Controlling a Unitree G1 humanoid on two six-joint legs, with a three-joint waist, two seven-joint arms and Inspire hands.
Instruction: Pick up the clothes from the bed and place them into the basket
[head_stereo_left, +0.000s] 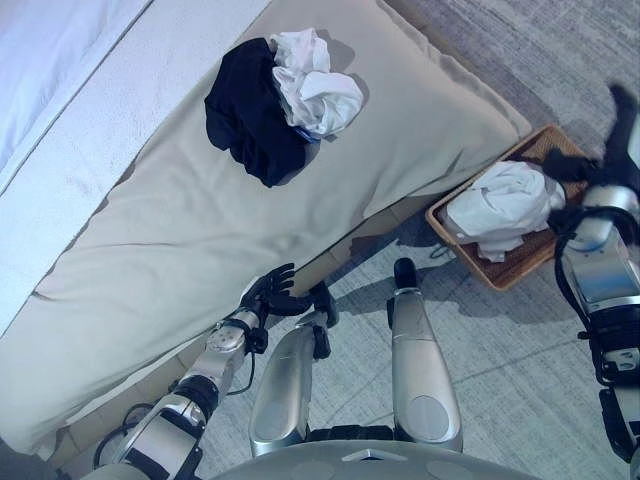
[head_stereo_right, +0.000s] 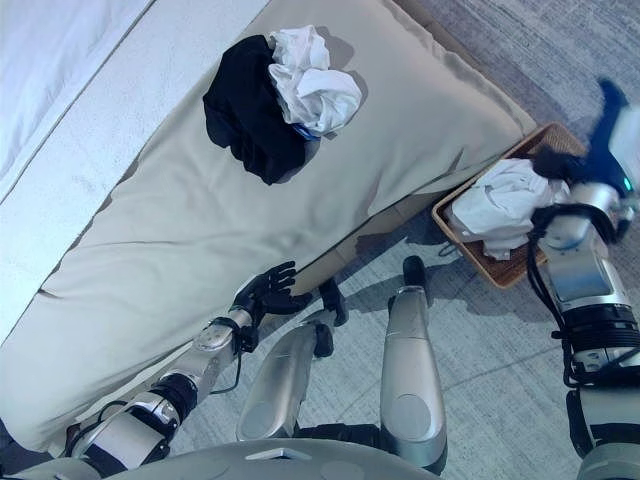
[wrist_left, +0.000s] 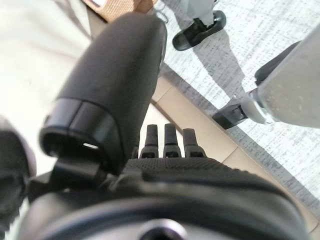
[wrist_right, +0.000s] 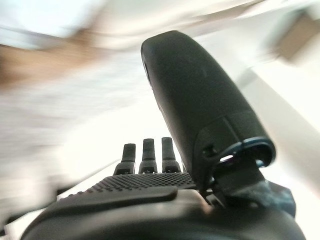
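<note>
Lying on the bed (head_stereo_left: 200, 240) are a black garment (head_stereo_left: 250, 110) and a crumpled white garment (head_stereo_left: 315, 85), touching each other. Near the bed's edge hangs the left hand (head_stereo_left: 272, 293), fingers spread, holding nothing. Beside the bed sits the wicker basket (head_stereo_left: 520, 265) with a white cloth (head_stereo_left: 505, 205) inside. Just past it, the right hand (head_stereo_right: 585, 160) holds nothing, fingers straight.

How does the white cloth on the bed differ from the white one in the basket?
The white cloth on the bed lies bunched against a black garment; the white cloth in the basket lies alone, within the wicker basket rim. The right hand is at the basket cloth; no hand nears the bed one. Both are crumpled.
</note>
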